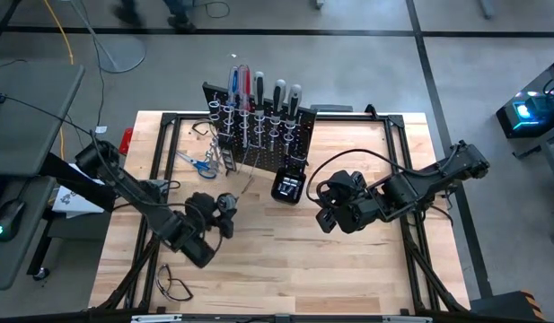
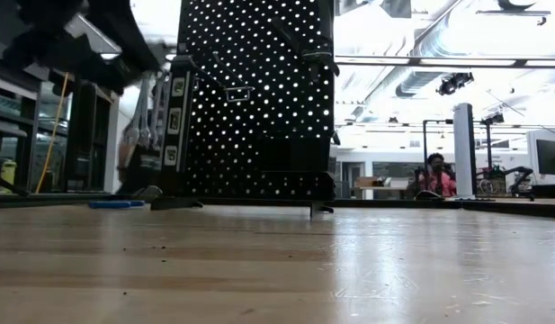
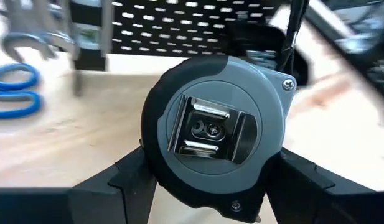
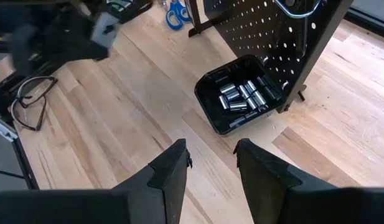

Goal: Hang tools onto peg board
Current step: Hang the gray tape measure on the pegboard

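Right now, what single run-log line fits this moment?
left gripper: shut on tape measure, above table | right gripper: open, empty, near black box | peg board: screwdrivers hung

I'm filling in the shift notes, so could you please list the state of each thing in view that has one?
Left gripper: shut on the tape measure, above the table.
Right gripper: open, empty, above the table.
Peg board: upright, screwdrivers standing in its rings.
Scissors: lying flat on the table, not hung.
Small black box: open-topped, holding metal pieces.
Safety glasses: lying on the table.
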You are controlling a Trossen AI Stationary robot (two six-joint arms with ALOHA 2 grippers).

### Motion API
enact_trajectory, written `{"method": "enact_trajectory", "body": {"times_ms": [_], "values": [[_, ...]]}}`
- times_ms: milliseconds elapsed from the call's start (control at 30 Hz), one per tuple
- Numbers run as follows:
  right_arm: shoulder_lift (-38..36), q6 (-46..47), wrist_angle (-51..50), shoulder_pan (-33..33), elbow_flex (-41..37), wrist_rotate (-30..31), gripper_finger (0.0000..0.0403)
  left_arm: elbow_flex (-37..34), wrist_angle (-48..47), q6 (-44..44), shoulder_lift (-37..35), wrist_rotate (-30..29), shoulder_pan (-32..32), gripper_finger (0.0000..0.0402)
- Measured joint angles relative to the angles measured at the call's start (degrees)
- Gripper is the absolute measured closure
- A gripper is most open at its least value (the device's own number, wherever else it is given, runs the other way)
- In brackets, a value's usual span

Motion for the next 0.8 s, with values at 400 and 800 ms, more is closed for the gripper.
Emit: {"method": "enact_trajectory", "body": {"times_ms": [400, 800], "values": [[0.0, -0.2, -0.6, 0.0, 0.0, 0.4, 0.027, 1.7, -10.2, -10.7, -0.2, -3.5, -1.9, 0.0169], [0.0, -0.2, -0.7, 0.0, 0.0, 0.5, 0.027, 1.6, -10.4, -10.6, -0.2, -3.7, -0.9, 0.0169]]}}
